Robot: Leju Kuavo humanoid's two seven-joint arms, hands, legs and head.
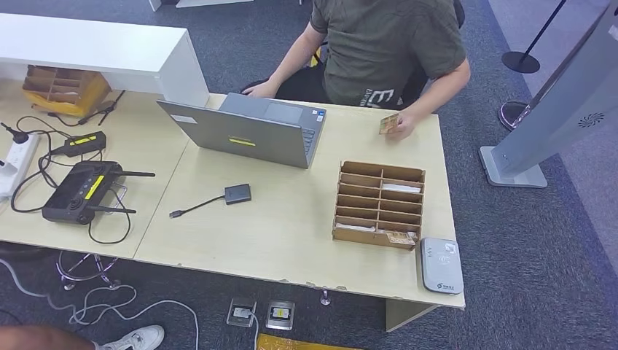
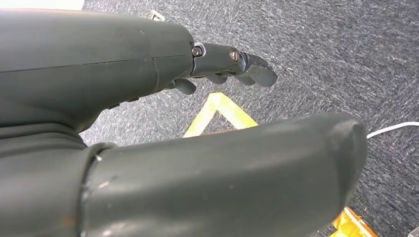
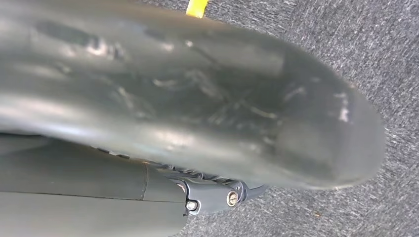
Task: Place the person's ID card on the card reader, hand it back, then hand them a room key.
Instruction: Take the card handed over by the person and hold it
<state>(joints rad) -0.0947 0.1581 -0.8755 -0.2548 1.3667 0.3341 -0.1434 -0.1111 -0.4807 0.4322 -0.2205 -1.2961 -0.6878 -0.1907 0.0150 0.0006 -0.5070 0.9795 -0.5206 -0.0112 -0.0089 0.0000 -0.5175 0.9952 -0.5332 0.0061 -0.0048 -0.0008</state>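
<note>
Even, bright overhead light falls on the worktop [image 1: 291, 226], with only soft, short shadows under the laptop [image 1: 251, 131] and the wooden organizer [image 1: 377, 204]. The head view is sharp throughout. In the right wrist view, the near thumb [image 3: 197, 98] is blurred, with dull glare streaks.

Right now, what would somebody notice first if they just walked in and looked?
Probably the person in the dark green shirt sitting across the table, holding a small card above its far edge. Next, the open grey laptop in the middle. Then the wooden slotted box near the right end, with a white card reader at the corner beside it.
</note>
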